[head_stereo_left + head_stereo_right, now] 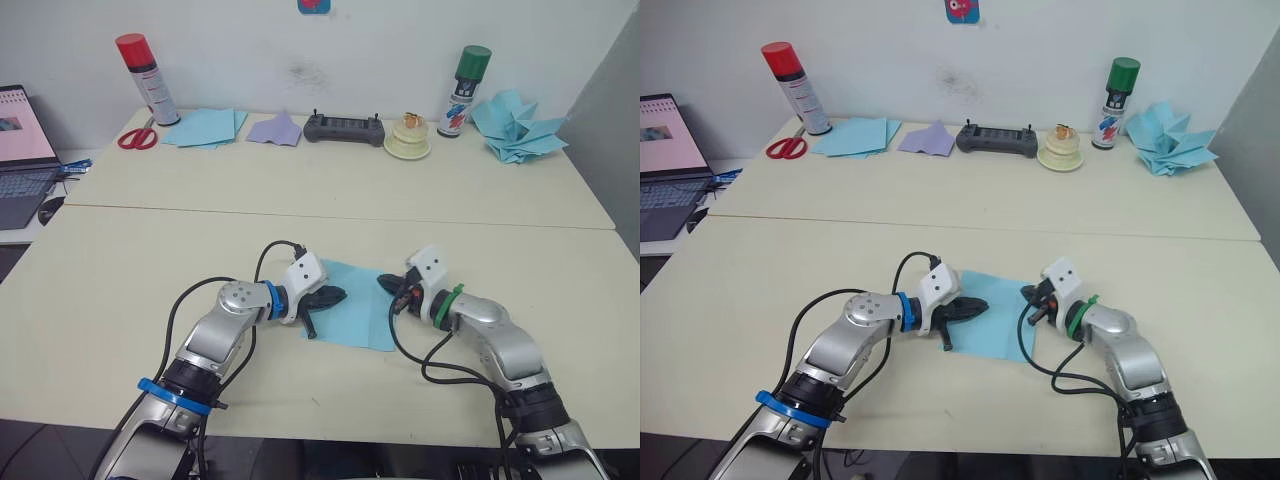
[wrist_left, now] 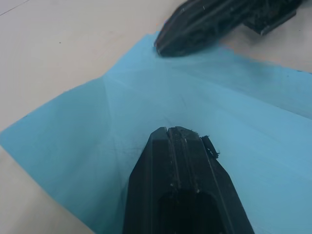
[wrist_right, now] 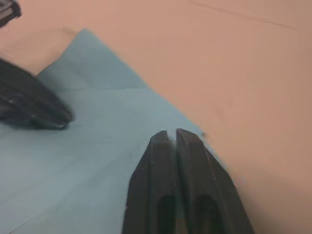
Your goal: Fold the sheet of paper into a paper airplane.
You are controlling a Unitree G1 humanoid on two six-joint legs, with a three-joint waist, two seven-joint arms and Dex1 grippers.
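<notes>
Sheet of paper (image 1: 356, 312) on the table (image 1: 330, 210), between left end effector (image 1: 331, 296) and right end effector (image 1: 386, 284).

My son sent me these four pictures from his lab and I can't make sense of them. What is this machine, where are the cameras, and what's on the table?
It is a two-armed robot at a table, set to fold a paper airplane. The two wide pictures come from cameras on its head, looking down over its arms. The two close-ups come from cameras on its wrists, looking along each gripper's black fingers.

The left gripper and the right gripper are both shut, their tips over opposite sides of the sheet of paper, which lies flat with crease lines. Neither is holding anything.

Along the back of the table are scissors, two spray cans, a stack of blue sheets, a lilac paper piece, a black controller and a heap of finished paper planes. A laptop sits to the left.
</notes>
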